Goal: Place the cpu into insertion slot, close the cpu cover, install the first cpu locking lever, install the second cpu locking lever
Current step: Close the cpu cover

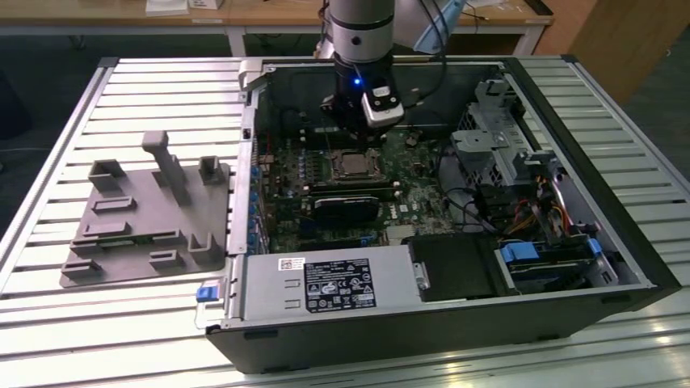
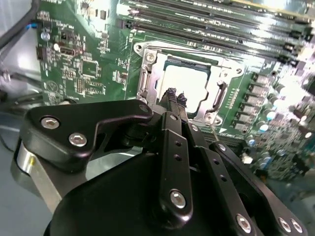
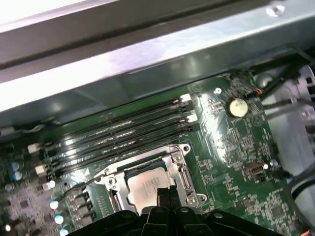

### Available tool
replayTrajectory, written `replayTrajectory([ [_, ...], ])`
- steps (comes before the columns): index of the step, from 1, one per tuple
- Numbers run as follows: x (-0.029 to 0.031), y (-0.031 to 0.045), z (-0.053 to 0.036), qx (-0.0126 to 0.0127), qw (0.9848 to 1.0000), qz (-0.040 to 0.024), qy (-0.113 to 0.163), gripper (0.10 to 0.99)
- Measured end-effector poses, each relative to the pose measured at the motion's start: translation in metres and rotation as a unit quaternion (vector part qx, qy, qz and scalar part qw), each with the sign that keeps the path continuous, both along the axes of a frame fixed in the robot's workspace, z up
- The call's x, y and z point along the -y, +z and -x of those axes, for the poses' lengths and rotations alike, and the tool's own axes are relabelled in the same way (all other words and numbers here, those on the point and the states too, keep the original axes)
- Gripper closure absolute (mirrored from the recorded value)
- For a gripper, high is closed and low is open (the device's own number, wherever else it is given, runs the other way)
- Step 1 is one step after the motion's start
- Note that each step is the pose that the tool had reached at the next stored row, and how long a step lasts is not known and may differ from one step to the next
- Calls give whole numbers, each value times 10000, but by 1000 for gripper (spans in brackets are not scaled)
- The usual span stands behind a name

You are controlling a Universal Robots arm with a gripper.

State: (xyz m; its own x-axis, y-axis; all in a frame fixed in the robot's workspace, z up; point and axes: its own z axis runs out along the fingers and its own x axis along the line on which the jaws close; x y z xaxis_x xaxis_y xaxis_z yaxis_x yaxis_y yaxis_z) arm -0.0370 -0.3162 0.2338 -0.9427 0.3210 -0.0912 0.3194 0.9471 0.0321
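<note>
Silvery-beige cpu [image 2: 189, 83] lies flat in the insertion slot [image 1: 350, 166], directly under and just beyond my tips in the second wrist view. My gripper [image 2: 175, 96] has its jaws narrow, the two black fingertips [image 2: 171, 93] nearly together with nothing between them; I hold nothing. The tips hover over the near edge of the chip, and I cannot tell whether they touch it. The cpu cover [image 3: 175, 167], a thin silvery frame, is down flat around the chip, which shows through the cover's square window. A thin wire lever [image 3: 81, 184] sticks out sideways from one corner of the socket; latched or not, cannot tell. Past the socket from my jaws run long black memory slots [image 3: 123, 132], parallel, with white clips at their ends. Green circuit board [image 2: 93, 73] spreads all around below me. In the exterior view I hang straight down into the open computer case [image 1: 431, 323], with the black heatsink module [image 1: 345, 206] just beside the socket, on the side away from my arm. A grey parts fixture [image 1: 145, 214] sits on the slatted table [image 1: 86, 323], well apart from my jaws, towards the exterior view's left.
</note>
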Motion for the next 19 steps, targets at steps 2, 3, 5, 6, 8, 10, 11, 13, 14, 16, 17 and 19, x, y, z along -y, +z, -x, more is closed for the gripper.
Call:
replayTrajectory([
  [2, 0, -5, 0, -14, 9999, 18, 160, 984],
  [3, 0, -8, 0, -23, 9997, 27, 236, 984],
  [5, 0, -14, 0, -45, 9992, 44, 387, 984],
  [6, 0, -18, 0, -56, 9989, 53, 464, 984],
  [8, 0, -29, 0, -70, 9982, 62, 595, 984],
  [10, 0, -44, 0, -87, 9973, 64, 726, 984],
  [11, 0, -50, 0, -96, 9969, 64, 783, 984],
  [13, 0, -53, 1, -101, 9966, 65, 816, 984],
  [14, 0, -53, 0, -101, 9966, 65, 818, 984],
  [16, 0, -53, 0, -101, 9966, 65, 818, 984],
  [17, 0, -54, 0, -101, 9966, 64, 819, 984],
  [19, 0, -54, -1, -110, 9966, 63, 820, 984],
])
